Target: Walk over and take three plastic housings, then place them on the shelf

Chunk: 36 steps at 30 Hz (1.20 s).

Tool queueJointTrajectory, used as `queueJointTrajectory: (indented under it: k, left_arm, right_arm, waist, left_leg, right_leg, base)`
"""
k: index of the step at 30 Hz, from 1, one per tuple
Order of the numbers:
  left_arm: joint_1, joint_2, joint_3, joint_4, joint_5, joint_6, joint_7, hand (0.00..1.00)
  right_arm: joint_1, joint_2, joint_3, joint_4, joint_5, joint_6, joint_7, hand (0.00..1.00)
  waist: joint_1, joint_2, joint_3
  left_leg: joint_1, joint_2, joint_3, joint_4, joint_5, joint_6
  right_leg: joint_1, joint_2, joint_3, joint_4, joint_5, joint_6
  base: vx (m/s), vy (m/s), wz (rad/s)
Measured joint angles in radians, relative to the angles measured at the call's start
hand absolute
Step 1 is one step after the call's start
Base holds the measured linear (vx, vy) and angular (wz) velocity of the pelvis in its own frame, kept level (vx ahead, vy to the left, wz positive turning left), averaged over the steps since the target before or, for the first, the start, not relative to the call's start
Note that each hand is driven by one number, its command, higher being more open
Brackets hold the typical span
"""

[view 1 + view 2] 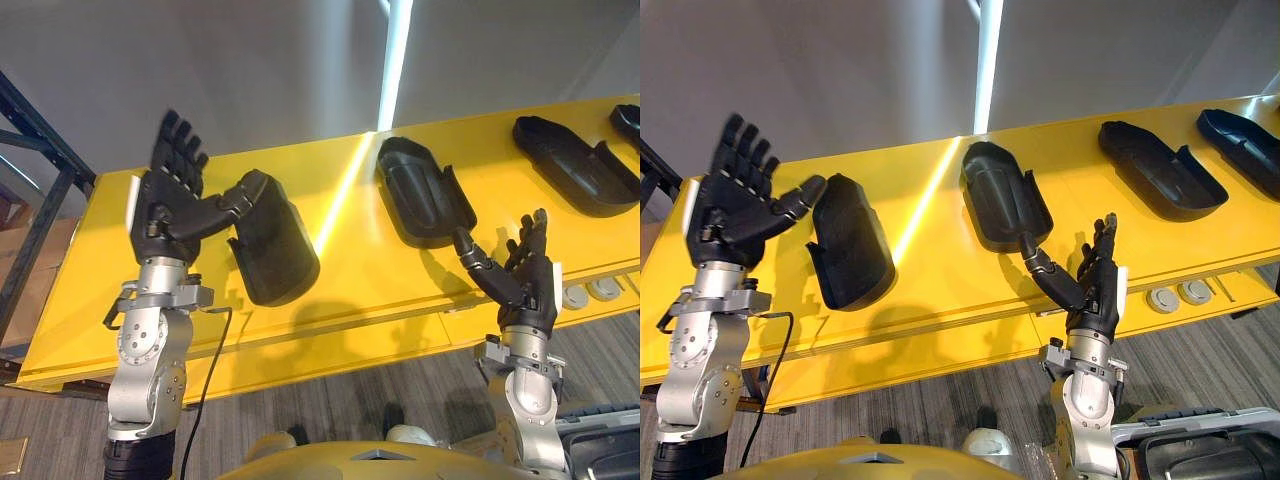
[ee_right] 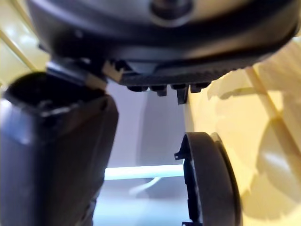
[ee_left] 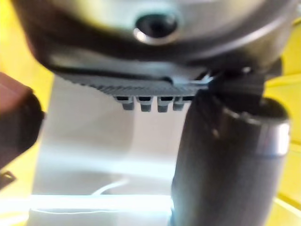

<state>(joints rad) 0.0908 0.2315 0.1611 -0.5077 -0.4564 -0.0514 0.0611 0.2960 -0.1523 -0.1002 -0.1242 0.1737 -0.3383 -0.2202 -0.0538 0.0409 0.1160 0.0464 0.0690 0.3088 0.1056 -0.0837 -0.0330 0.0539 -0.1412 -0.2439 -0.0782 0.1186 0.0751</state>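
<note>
Left robot hand [image 1: 168, 205]: raised, fingers straight and spread, nothing held. Its thumb tip is seen at the upper edge of the first housing [image 1: 272, 245]; whether they touch cannot be told.

Right robot hand [image 1: 525, 272]: fingers apart and relaxed, nothing held. It is placed just on the robot's side of the second housing [image 1: 420, 190], apart from it.

Third housing [image 1: 575, 165], fourth housing [image 1: 628, 120]: laid further right.

All four are laid in a row on the yellow surface [image 1: 350, 275].
</note>
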Motion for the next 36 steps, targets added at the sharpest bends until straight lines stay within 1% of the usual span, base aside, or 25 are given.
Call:
queueJointTrajectory:
  k: [1,3,4,6,9,10,13,16,17,23,27,30,31,33,35,36]
  left_arm:
    - [0.000,0.000,0.001,-0.009,0.001,-0.018,0.001,1.00]
    - [0.000,0.000,0.007,-0.041,0.042,-0.085,0.021,1.00]
    - [0.000,0.000,0.009,-0.045,0.046,-0.090,0.025,1.00]
    - [0.000,-0.003,0.022,-0.054,0.062,-0.148,0.047,1.00]
    - [0.004,-0.012,0.024,-0.070,0.068,-0.166,0.046,1.00]
    - [0.012,-0.020,0.024,-0.084,0.068,-0.168,0.046,1.00]
    - [0.052,-0.038,0.022,-0.099,0.089,-0.201,0.060,1.00]
    - [0.087,-0.054,0.037,-0.100,0.171,-0.246,0.137,1.00]
    - [0.153,-0.135,0.132,-0.103,0.231,-0.341,0.237,1.00]
    - [0.153,-0.136,0.128,-0.100,0.231,-0.341,0.237,1.00]
    - [0.154,-0.137,0.127,-0.070,0.230,-0.341,0.234,1.00]
    - [0.153,-0.137,0.118,-0.024,0.226,-0.338,0.235,1.00]
    - [0.153,-0.138,0.108,-0.004,0.222,-0.331,0.234,1.00]
    - [0.153,-0.142,0.091,0.020,0.219,-0.292,0.220,1.00]
    - [0.153,-0.142,0.065,0.064,0.224,-0.244,0.179,1.00]
    - [0.152,-0.142,0.057,0.078,0.224,-0.238,0.171,1.00]
  right_arm:
    - [0.000,0.000,0.003,0.000,0.001,0.000,0.001,1.00]
    - [-0.004,0.000,0.016,0.000,0.012,0.000,0.016,1.00]
    - [-0.005,0.000,0.018,0.000,0.013,0.000,0.017,1.00]
    - [-0.027,0.001,0.036,0.000,0.028,-0.002,0.026,1.00]
    - [-0.060,0.001,0.043,0.000,0.029,-0.003,0.026,1.00]
    - [-0.077,0.000,0.050,-0.001,0.029,-0.003,0.026,1.00]
    - [-0.121,0.000,0.080,-0.023,0.030,-0.005,0.027,1.00]
    - [-0.162,0.000,0.112,-0.051,0.040,-0.009,0.055,1.00]
    - [-0.233,0.000,0.150,-0.051,0.039,-0.020,0.075,1.00]
    - [-0.233,0.000,0.142,-0.051,0.039,-0.020,0.077,1.00]
    - [-0.232,0.000,0.088,-0.051,0.041,-0.023,0.084,1.00]
    - [-0.232,0.000,0.032,-0.052,0.049,-0.037,0.087,1.00]
    - [-0.232,0.001,0.007,-0.058,0.049,-0.040,0.087,1.00]
    - [-0.231,0.001,-0.029,-0.080,0.049,-0.041,0.086,1.00]
    - [-0.230,0.001,-0.058,-0.103,0.049,-0.046,0.086,1.00]
    - [-0.230,0.001,-0.063,-0.112,0.049,-0.046,0.087,1.00]
  waist:
    - [0.000,-0.002,-0.003]
    - [0.001,-0.010,-0.009]
    - [0.002,-0.010,-0.009]
    - [0.005,-0.015,-0.012]
    - [0.014,-0.021,-0.016]
    - [0.016,-0.024,-0.017]
    - [0.027,-0.032,-0.023]
    - [0.040,-0.035,-0.024]
    - [0.077,-0.065,-0.040]
    - [0.075,-0.064,-0.034]
    - [0.074,-0.060,-0.024]
    - [0.070,-0.054,0.008]
    - [0.069,-0.051,0.019]
    - [0.064,-0.047,0.024]
    - [0.046,-0.047,0.025]
    - [0.042,-0.046,0.025]
  left_leg:
    - [0.002,-0.001,-0.001,-0.005,0.004,0.000]
    - [0.007,-0.005,-0.005,-0.022,0.014,0.000]
    - [0.009,-0.006,-0.005,-0.025,0.016,0.000]
    - [0.017,-0.009,-0.008,-0.043,0.028,-0.001]
    - [0.018,-0.012,-0.019,-0.058,0.042,-0.001]
    - [0.017,-0.013,-0.025,-0.064,0.047,-0.002]
    - [0.016,-0.014,-0.048,-0.078,0.062,-0.003]
    - [0.016,-0.016,-0.066,-0.079,0.065,-0.002]
    - [0.033,-0.025,-0.082,-0.130,0.088,-0.005]
    - [0.034,-0.025,-0.087,-0.126,0.088,-0.005]
    - [0.040,-0.026,-0.090,-0.124,0.089,-0.004]
    - [0.062,-0.028,-0.083,-0.129,0.083,-0.011]
    - [0.062,-0.029,-0.075,-0.131,0.083,-0.010]
    - [0.062,-0.030,-0.062,-0.149,0.085,-0.007]
    - [0.066,-0.030,-0.054,-0.168,0.093,-0.006]
    - [0.067,-0.029,-0.049,-0.172,0.093,-0.007]
  right_leg:
    - [0.000,-0.001,-0.001,0.000,0.000,0.000]
    - [0.000,-0.002,-0.007,0.000,0.000,0.000]
    - [0.001,-0.002,-0.008,0.000,0.000,0.000]
    - [0.004,-0.004,-0.015,0.000,-0.001,-0.001]
    - [0.005,-0.005,-0.027,0.000,-0.002,-0.001]
    - [0.004,-0.005,-0.033,0.000,-0.002,-0.001]
    - [0.010,-0.005,-0.059,0.000,-0.002,-0.002]
    - [0.021,-0.007,-0.077,0.000,-0.003,-0.003]
    - [0.028,-0.014,-0.102,0.000,-0.016,-0.003]
    - [0.034,-0.015,-0.106,0.000,-0.015,-0.003]
    - [0.042,-0.016,-0.106,0.000,-0.014,-0.003]
    - [0.053,-0.018,-0.097,0.005,-0.019,0.001]
    - [0.049,-0.019,-0.089,0.008,-0.023,0.001]
    - [0.036,-0.020,-0.076,0.008,-0.025,0.000]
    - [0.030,-0.017,-0.069,0.007,-0.023,0.003]
    - [0.028,-0.016,-0.066,0.007,-0.022,0.004]
  base:
    - [-0.04,-0.006,0.05]
    - [-0.05,-0.005,0.05]
    - [-0.06,-0.002,0.01]
    - [-0.07,-0.001,0.04]
    - [-0.05,-0.004,0.11]
    - [-0.05,-0.008,0.18]
    - [-0.02,-0.009,0.21]
    - [-0.01,0.001,0.18]
    - [0.00,0.003,0.05]
    - [0.00,0.000,0.01]
    - [0.00,0.000,0.01]
    - [-0.04,0.027,-0.10]
    - [-0.07,0.036,-0.19]
    - [-0.03,0.026,-0.15]
    - [0.01,0.017,-0.08]
    - [0.02,0.012,-0.15]
